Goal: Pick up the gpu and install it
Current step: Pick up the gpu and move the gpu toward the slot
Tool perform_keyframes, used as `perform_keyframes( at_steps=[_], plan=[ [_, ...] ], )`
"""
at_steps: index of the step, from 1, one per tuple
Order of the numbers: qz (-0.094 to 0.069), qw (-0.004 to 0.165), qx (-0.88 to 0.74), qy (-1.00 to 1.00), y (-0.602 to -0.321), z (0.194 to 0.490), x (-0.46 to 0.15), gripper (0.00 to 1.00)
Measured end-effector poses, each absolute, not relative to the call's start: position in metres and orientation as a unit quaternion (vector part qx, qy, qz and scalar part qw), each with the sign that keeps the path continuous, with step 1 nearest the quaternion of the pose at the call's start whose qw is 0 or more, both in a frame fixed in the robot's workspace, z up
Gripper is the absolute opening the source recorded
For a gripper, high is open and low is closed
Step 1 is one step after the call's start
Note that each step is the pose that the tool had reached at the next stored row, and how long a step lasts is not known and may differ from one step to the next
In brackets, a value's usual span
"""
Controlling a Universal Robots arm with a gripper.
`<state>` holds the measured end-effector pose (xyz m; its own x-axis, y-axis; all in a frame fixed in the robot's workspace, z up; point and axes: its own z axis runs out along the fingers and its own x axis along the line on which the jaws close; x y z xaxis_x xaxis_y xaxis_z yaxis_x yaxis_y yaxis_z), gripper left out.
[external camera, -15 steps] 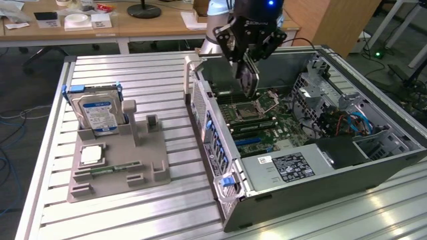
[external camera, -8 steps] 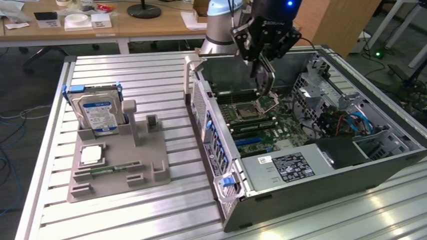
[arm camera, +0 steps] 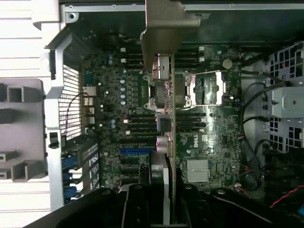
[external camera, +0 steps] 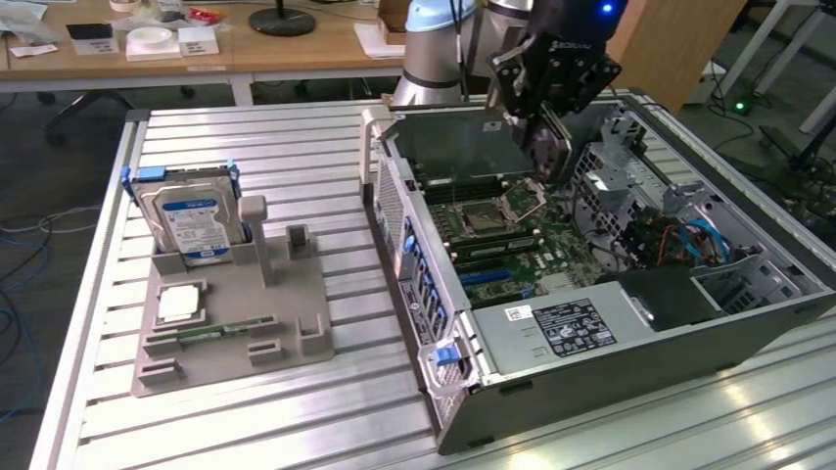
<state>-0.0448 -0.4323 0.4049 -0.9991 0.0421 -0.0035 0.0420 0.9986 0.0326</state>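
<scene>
**Holding of the gpu over the open computer case**

Gripper (external camera: pixel 541 116) was found in the upper centre of the exterior frame, above the open computer case (external camera: pixel 432 323). Its fingers were clamped on the gpu (external camera: pixel 550 149), which hung below them on edge. The card stood over the motherboard (external camera: pixel 523 253), just beside the CPU socket (external camera: pixel 503 211). Whether its lower end touched the board could not be told.

In the wrist view the gripper (arm camera: pixel 167 192) held the gpu (arm camera: pixel 171 118) between dark fingers (arm camera: pixel 137 199). The card showed edge-on as a thin line crossing the CPU socket (arm camera: pixel 204 90), with its silver bracket (arm camera: pixel 164 28) at the end away from the fingers.

At the left of the exterior frame a grey parts holder (external camera: pixel 235 348) lay on the slatted aluminium table (external camera: pixel 288 157), well apart from the case. A hard drive (external camera: pixel 194 223) stood upright in it and a memory stick (external camera: pixel 225 330) lay flat in it. The power supply (external camera: pixel 565 328) sat at the case's near end, lower centre of the frame.
</scene>
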Motion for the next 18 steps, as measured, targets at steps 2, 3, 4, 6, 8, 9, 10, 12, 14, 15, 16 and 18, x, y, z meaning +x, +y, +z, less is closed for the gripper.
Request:
perform_keyframes(
  at_steps=[2, 3, 4, 6, 8, 9, 10, 12, 14, 15, 16, 18],
  plan=[
    [0.016, 0.002, 0.021, 1.000, -0.432, 0.405, -0.036, 0.28],
    [0.016, 0.002, 0.021, 1.000, -0.432, 0.405, -0.032, 0.28],
    [0.016, 0.002, 0.021, 1.000, -0.432, 0.405, -0.028, 0.28],
    [0.016, 0.002, 0.021, 1.000, -0.432, 0.404, -0.019, 0.28],
    [0.016, 0.002, 0.021, 1.000, -0.432, 0.404, -0.012, 0.28],
    [0.016, 0.002, 0.021, 1.000, -0.432, 0.404, -0.008, 0.28],
    [0.016, 0.002, 0.021, 1.000, -0.432, 0.404, -0.004, 0.28],
    [0.016, 0.002, 0.021, 1.000, -0.432, 0.404, 0.004, 0.28],
    [0.016, 0.002, 0.021, 1.000, -0.432, 0.404, 0.005, 0.28],
    [0.016, 0.002, 0.021, 1.000, -0.432, 0.404, 0.005, 0.28],
    [0.016, 0.002, 0.021, 1.000, -0.432, 0.404, 0.005, 0.28],
    [0.016, 0.002, 0.021, 1.000, -0.432, 0.404, 0.005, 0.28]
  ],
)
